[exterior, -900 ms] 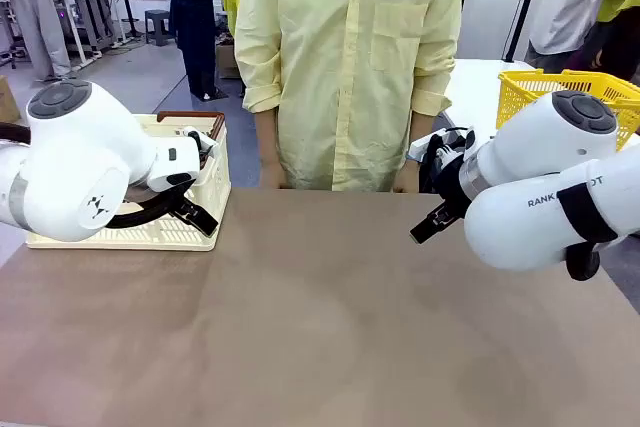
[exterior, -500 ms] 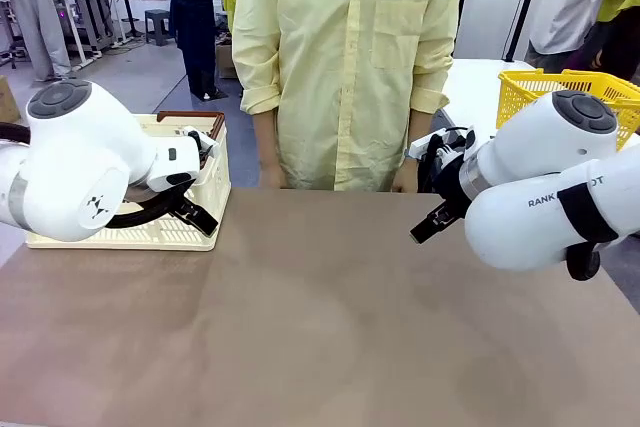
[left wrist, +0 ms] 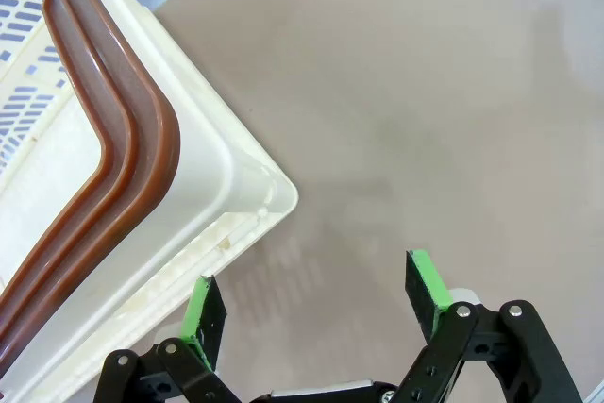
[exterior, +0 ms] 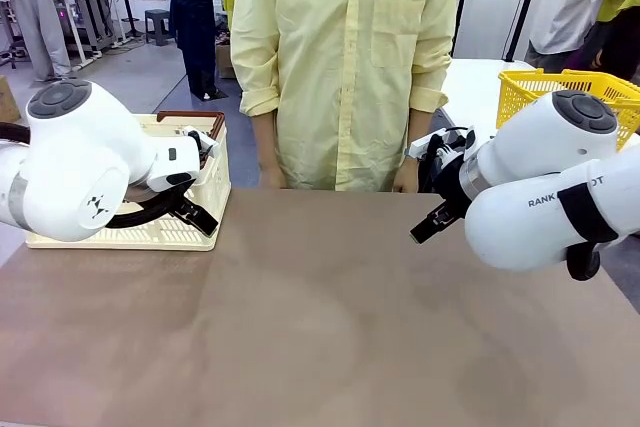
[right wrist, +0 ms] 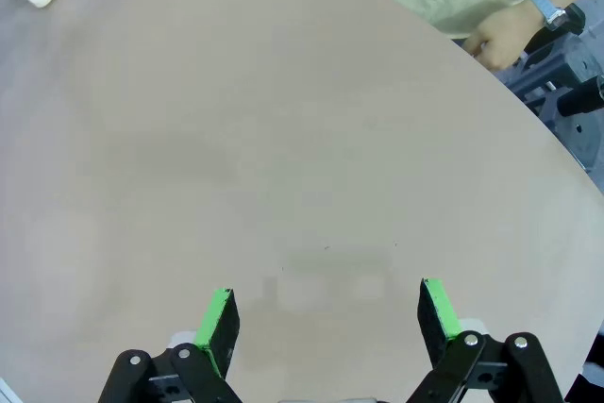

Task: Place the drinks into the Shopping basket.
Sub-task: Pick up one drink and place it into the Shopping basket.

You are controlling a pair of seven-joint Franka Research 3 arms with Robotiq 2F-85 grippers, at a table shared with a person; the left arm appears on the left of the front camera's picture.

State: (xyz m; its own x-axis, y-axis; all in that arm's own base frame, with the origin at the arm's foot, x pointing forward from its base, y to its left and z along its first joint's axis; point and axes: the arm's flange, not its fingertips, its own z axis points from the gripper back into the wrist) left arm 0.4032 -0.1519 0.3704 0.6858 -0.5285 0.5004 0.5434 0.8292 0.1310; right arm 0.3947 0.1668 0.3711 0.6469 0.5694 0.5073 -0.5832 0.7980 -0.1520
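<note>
A brown table [exterior: 320,337] with a person in a pale yellow shirt [exterior: 350,67] standing at its far edge. The cream Shopping basket [exterior: 218,185] with its dark brown rim sits at the table's left side, by the left arm. In the left wrist view the left gripper [left wrist: 311,280] is spread wide and holds nothing; the basket's corner lies just beyond one green pad, outside the jaws, with bare table between them. The right gripper [right wrist: 327,297] is also spread wide over bare table, well apart from the basket. A yellow mesh basket [exterior: 560,92] stands behind the right arm
</note>
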